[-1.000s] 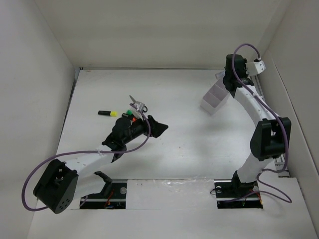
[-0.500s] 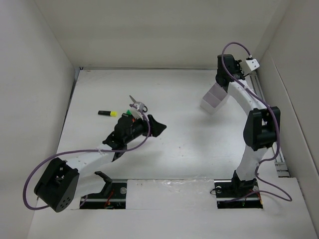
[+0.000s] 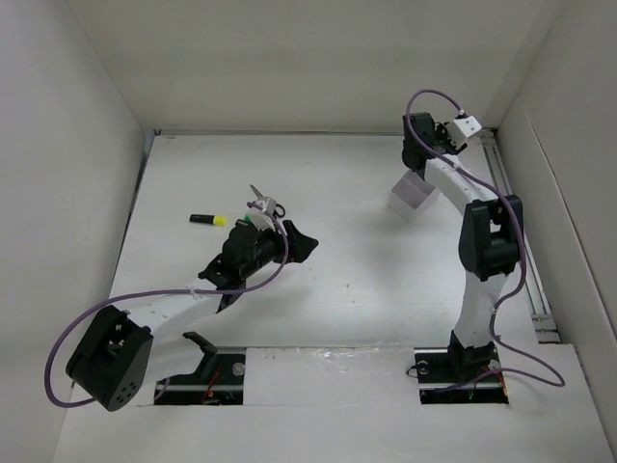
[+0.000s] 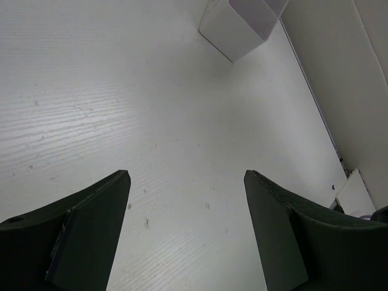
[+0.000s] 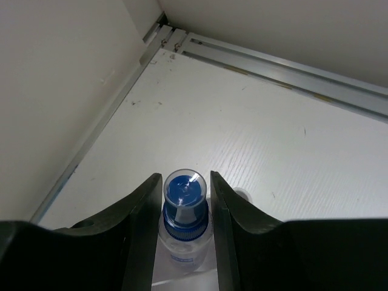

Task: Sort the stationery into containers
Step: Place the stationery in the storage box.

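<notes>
Two hands are seen: nearest, the left hand (image 4: pixel 187 176), open and empty, is held over the counter (image 4: pixel 151 109) just beside the stationery (image 3: pixel 260 212). Farther off, the right hand (image 5: pixel 186 180) is clamped on a blue-capped item (image 5: pixel 185 193) by the white bin (image 3: pixel 409 193), over whose mouth it should be centred before release.

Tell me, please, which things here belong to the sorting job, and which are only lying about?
For the job:
- scissors
- green highlighter
- yellow-tipped marker
- bin
- blue-capped bottle, held in the right gripper
- left gripper, open and empty

Not for the job:
- purple cable
- metal rail by the wall
</notes>
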`<state>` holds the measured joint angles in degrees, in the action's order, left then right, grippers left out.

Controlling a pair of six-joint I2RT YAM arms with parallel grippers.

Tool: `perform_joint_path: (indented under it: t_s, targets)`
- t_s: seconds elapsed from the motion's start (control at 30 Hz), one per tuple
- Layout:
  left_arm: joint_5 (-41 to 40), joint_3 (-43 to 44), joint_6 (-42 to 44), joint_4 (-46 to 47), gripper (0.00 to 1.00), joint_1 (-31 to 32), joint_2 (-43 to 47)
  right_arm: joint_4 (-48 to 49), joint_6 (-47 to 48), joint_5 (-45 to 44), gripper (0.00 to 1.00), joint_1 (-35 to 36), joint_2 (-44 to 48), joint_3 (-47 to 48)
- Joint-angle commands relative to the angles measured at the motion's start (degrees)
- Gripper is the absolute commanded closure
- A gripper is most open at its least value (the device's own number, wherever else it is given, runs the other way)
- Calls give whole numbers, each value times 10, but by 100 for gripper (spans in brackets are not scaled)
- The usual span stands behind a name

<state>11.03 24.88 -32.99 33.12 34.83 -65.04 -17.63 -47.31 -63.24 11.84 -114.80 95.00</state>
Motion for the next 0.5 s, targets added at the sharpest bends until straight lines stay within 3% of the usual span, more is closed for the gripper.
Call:
perform_joint_path:
  t_s: [0.0,0.1,0.13,0.27,0.4,0.47]
  targets:
    - [-24,22,-3,1,27,1,13,21,15,-36,80,12,-9,41]
    - [-29,22,-3,1,27,1,13,21,15,-61,57,35,-9,48]
    - [-29,22,-3,1,27,1,13,21,20,-61,42,41,-9,48]
    - [-53,22,-8,-5,30,1,2,27,20,-66,21,56,17,48]
    - [-100,27,-14,-18,37,1,-4,27,13,-33,13,69,68,33]
    - [-132,33,-22,-41,43,1,-11,-26,-47,-15,13,76,108,15]
